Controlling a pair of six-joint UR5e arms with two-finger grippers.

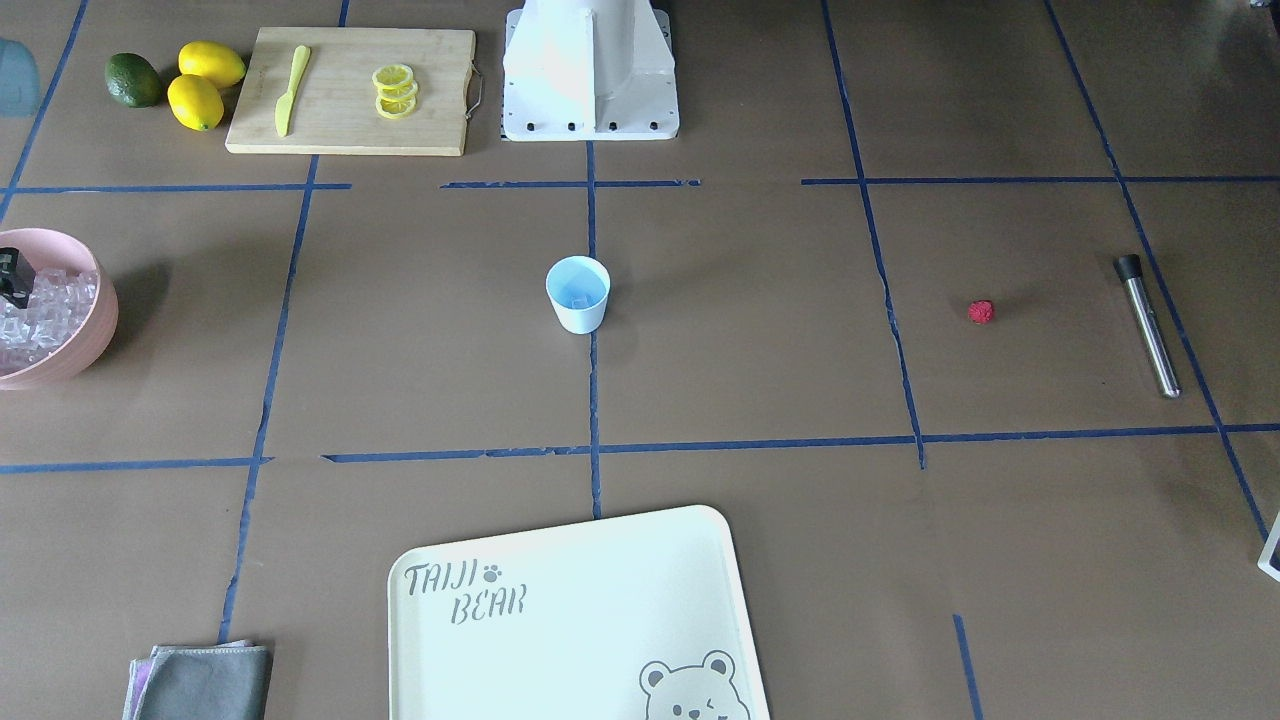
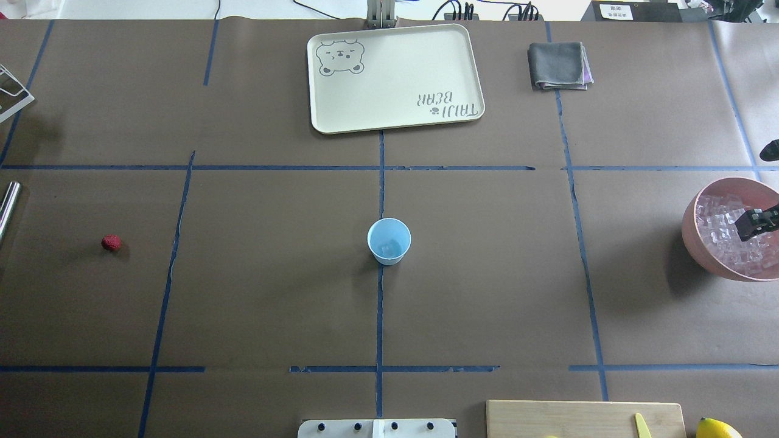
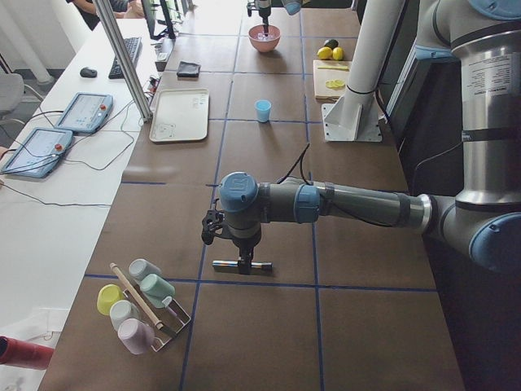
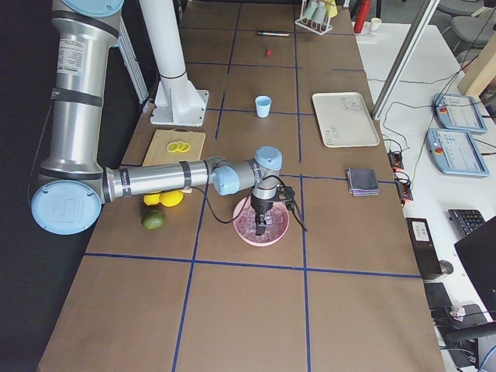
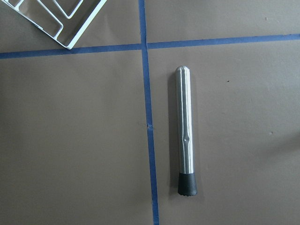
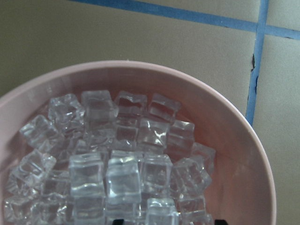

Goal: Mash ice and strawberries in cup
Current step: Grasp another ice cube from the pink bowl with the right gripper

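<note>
The pale blue cup (image 1: 578, 293) (image 2: 389, 241) stands upright at the table's middle. The strawberry (image 1: 981, 312) (image 2: 111, 243), one small red berry, lies alone on the table toward my left side. Ice (image 6: 117, 173) (image 2: 727, 237) fills a pink bowl (image 2: 694, 234) (image 1: 95, 330) at my far right. My right gripper (image 2: 754, 222) (image 4: 260, 225) points down into that bowl; its dark tips show wide apart at the wrist view's bottom edge, open. My left gripper (image 3: 243, 259) hangs just over a steel muddler (image 5: 185, 131) (image 1: 1148, 325); whether it is open or shut I cannot tell.
A cream tray (image 2: 395, 115) lies at the far middle, with a grey cloth (image 2: 558, 66) to its right. A cutting board (image 1: 330, 130) with lemon slices and a yellow knife sits beside the robot base (image 1: 590, 110), next to lemons (image 1: 195, 100) and an avocado. A wire cup rack (image 3: 167, 326) stands at the left end.
</note>
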